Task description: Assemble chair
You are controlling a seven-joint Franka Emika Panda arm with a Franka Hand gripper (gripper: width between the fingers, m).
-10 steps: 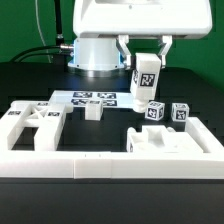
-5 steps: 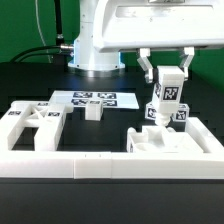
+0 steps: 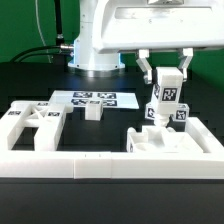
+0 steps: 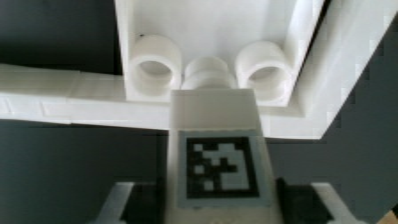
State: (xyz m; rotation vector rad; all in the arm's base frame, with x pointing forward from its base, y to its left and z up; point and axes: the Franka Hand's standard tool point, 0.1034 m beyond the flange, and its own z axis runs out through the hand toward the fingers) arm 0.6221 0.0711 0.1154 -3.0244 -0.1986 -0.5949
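My gripper (image 3: pixel 166 84) is shut on a long white chair leg (image 3: pixel 167 96) with a black-and-white tag, held upright above the right-hand white chair panel (image 3: pixel 165 142). The leg's lower end hangs just over that panel, in front of two tagged leg cubes (image 3: pixel 181 113). In the wrist view the tagged leg (image 4: pixel 221 150) runs between my fingers (image 4: pixel 135 205), and the gripper (image 4: pixel 221 208) grips it on both sides. Past its tip lies a white chair part with two round sockets (image 4: pixel 210 70). A slotted white chair panel (image 3: pixel 32 124) lies at the exterior view's left.
A small white block (image 3: pixel 92 112) stands in front of the marker board (image 3: pixel 93 99). The long white border rail (image 3: pixel 110 166) runs along the front. The robot base (image 3: pixel 98 50) stands at the back, with cables at the exterior view's left.
My gripper carried the tagged leg toward the exterior view's right and slightly down, in front of the leg cubes. In the last half second it has barely moved.
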